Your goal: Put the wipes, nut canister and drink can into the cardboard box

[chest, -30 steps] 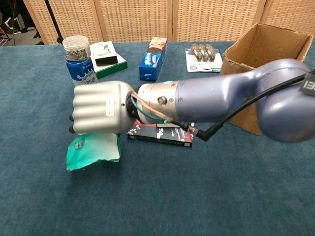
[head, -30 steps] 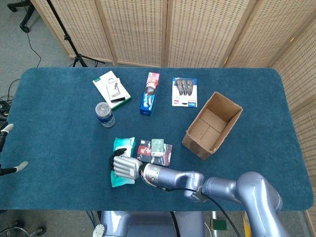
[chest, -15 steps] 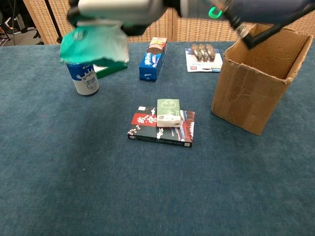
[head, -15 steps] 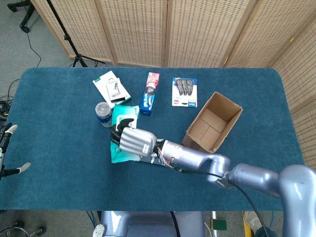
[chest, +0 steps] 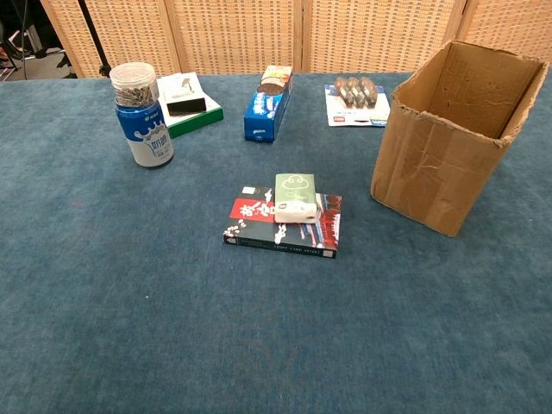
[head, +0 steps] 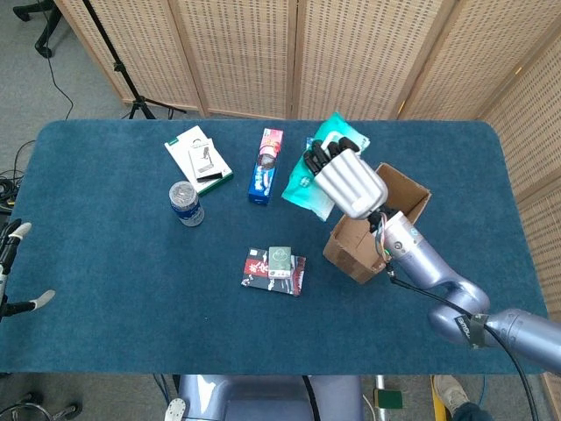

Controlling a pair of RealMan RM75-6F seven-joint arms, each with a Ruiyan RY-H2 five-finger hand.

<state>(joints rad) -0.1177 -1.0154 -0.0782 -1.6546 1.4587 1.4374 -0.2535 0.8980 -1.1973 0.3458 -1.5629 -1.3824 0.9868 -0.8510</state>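
Wipes (head: 317,172) in right hand (head: 349,179), beside box (head: 394,230)

Right arm reaches up from lower right of head view, forearm angled up-left, raised off the table. Right hand (head: 348,178) back-of-hand to camera, fingers curled, gripping the wipes (head: 319,167). Left hand (head: 10,263) only partly visible at far left edge, white fingertips showing, pose unclear. Neither hand appears in chest view

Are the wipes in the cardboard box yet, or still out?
Out. The right hand holds the green wipes pack in the air beside the cardboard box, whose visible interior looks empty.
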